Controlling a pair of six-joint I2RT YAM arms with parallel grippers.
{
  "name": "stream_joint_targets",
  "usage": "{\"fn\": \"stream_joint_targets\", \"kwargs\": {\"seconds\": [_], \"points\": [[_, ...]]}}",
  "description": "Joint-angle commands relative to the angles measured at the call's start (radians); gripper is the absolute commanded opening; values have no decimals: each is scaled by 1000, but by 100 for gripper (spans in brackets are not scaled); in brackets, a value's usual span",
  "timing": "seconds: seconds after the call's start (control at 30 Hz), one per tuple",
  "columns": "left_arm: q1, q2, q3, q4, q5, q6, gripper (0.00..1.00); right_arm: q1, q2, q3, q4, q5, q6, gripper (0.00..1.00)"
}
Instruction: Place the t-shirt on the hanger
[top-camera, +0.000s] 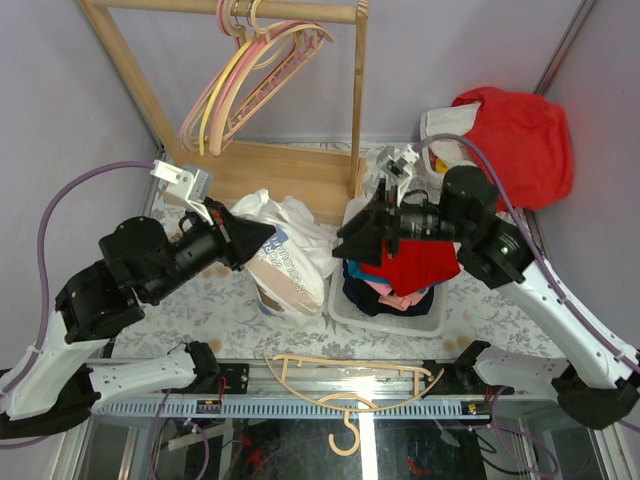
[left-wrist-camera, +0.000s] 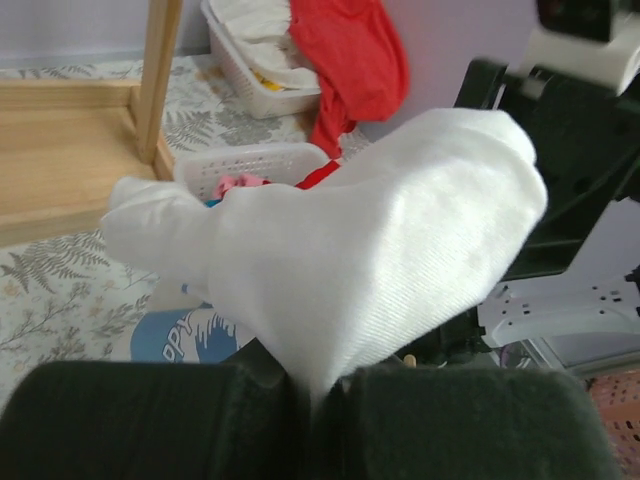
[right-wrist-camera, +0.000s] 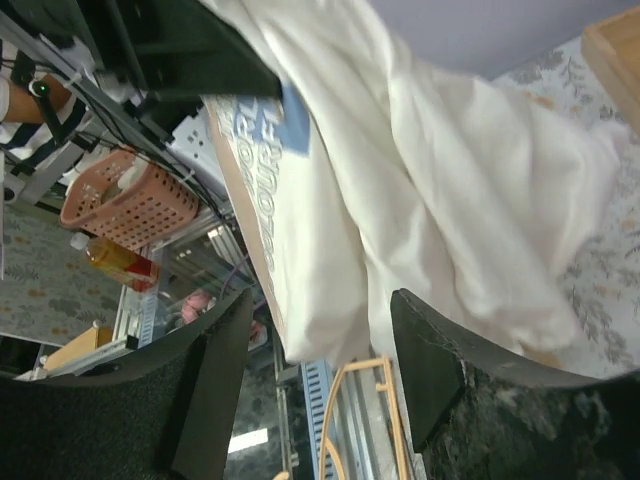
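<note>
since the l. fingers (left-wrist-camera: 230, 420) clamp a fold of the t-shirt (top-camera: 285, 255), one end is lifted, rest hanging in the air at frame centre. r. fingers (right-wrist-camera: 215, 380) stand apart beside it, holding nothing. hanger (top-camera: 350, 385) lies bottom centre, well apart. clothes basket (top-camera: 345, 310) crowds centre-right; wooden rack (top-camera: 290, 170) w/ pink & yellow hangers (top-camera: 240, 90) upper left.

Clothes bin (top-camera: 390, 322) just beside t-shirt (top-camera: 285, 250)
</note>
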Motion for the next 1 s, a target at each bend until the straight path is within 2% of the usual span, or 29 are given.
{"fn": "stream_joint_targets", "kwargs": {"seconds": [0.0, 0.07, 0.2, 0.33, 0.5, 0.77, 0.97], "points": [[6, -4, 37, 42, 72, 27, 0, -9, -107, -124, -45, 2, -10, 64], [5, -2, 41, 55, 81, 26, 0, -9, -147, -199, -21, -38, 24, 64], [5, 5, 45, 77, 102, 30, 0, -9, -208, -355, 159, -147, 169, 68], [5, 9, 43, 101, 128, 29, 0, -9, -218, -417, 243, -130, 229, 78], [5, 11, 45, 113, 145, 28, 0, -10, -190, -461, 402, -113, 336, 80], [6, -10, 37, 124, 154, 26, 0, -46, -127, -477, 469, -81, 388, 81], [6, -18, 39, 124, 152, 29, 0, -69, -124, -477, 393, -66, 344, 81]]}}
